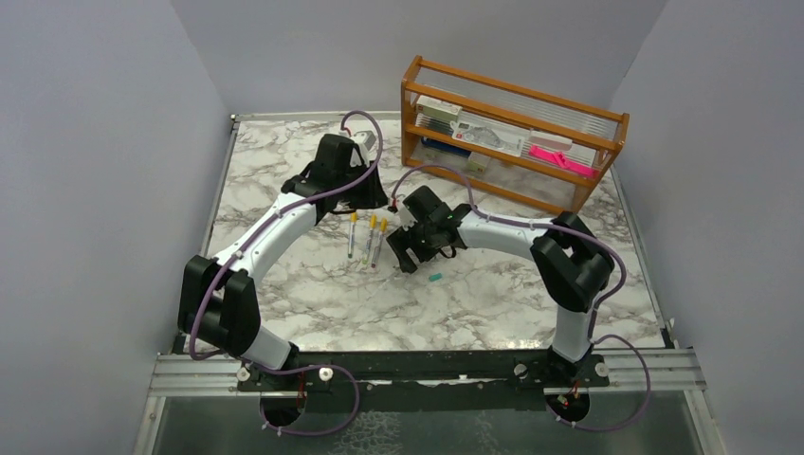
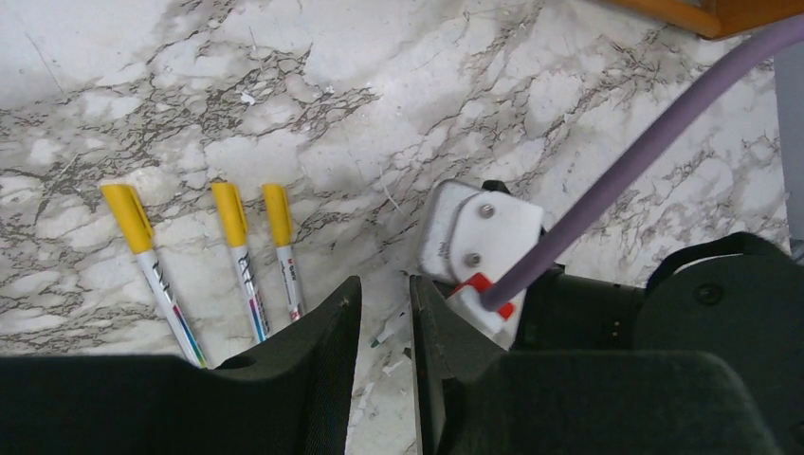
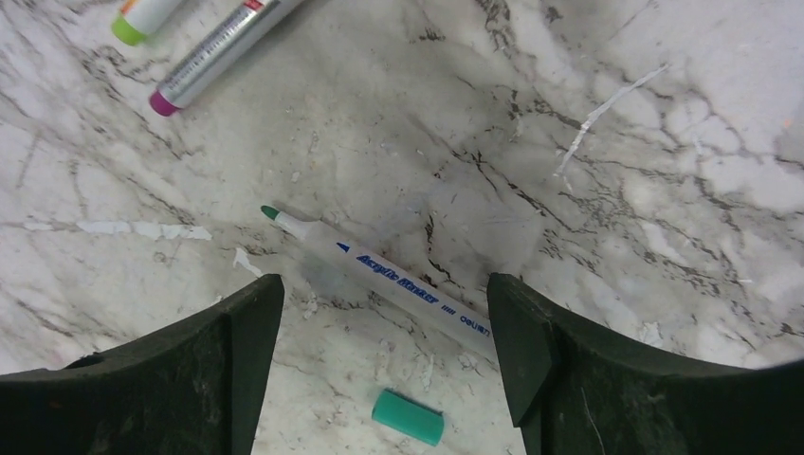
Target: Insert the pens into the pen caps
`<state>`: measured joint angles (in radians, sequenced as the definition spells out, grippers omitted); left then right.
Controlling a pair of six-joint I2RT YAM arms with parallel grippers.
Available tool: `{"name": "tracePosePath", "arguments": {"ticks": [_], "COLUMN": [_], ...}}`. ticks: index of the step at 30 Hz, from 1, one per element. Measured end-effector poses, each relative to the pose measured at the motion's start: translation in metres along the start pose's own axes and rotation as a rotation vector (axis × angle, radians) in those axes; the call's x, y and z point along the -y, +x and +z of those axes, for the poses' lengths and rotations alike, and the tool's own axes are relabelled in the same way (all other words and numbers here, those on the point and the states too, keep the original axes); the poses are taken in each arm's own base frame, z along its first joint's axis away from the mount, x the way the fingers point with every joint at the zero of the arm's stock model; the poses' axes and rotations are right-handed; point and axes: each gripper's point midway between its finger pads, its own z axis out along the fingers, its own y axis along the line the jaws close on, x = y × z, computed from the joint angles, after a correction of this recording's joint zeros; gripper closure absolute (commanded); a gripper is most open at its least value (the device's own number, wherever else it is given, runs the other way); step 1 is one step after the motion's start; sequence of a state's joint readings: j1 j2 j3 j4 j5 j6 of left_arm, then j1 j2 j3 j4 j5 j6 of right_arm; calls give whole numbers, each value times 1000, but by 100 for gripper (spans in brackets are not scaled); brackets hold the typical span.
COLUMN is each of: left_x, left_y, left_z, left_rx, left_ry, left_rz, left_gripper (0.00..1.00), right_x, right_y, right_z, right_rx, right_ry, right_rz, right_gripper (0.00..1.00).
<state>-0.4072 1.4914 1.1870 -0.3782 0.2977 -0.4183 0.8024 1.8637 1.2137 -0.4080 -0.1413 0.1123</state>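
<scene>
An uncapped white pen (image 3: 389,280) with a green tip lies flat on the marble, slanting between the fingers of my right gripper (image 3: 381,289). That gripper hangs open just above the pen and holds nothing. A teal pen cap (image 3: 408,417) lies loose on the table a little nearer than the pen; in the top view the teal cap (image 1: 435,279) sits right of the right gripper (image 1: 406,258). Three pens with yellow caps (image 2: 230,213) lie side by side nearer than my left gripper (image 2: 384,294). Its jaws stand a narrow gap apart with nothing between them.
An orange wooden rack (image 1: 512,133) with a pink flat object (image 1: 561,159) stands at the back right. The right arm's white wrist plate with its purple cable (image 2: 474,246) is close in front of the left gripper. The ends of two capped pens (image 3: 166,100) show at upper left.
</scene>
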Motion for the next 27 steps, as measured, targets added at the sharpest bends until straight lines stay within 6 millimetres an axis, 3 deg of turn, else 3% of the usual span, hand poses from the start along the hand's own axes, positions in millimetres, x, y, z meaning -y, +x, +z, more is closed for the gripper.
{"name": "tracePosePath", "arguments": {"ticks": [4, 11, 25, 27], "left_x": [-4, -9, -23, -24], "left_y": [2, 4, -16, -20], "left_z": [0, 0, -5, -7], "left_rx": [-5, -13, 46, 54], "left_ry": [-10, -18, -14, -1], "left_rz": [-2, -13, -109, -131], "left_gripper": [73, 76, 76, 76], "right_x": [0, 7, 12, 13], "right_y": [5, 10, 20, 24], "right_z": [9, 10, 3, 0], "right_rx": [-30, -47, -24, -23], "right_ry": [38, 124, 192, 198], "right_rz": [-29, -38, 80, 96], "right_gripper": [30, 53, 98, 99]}}
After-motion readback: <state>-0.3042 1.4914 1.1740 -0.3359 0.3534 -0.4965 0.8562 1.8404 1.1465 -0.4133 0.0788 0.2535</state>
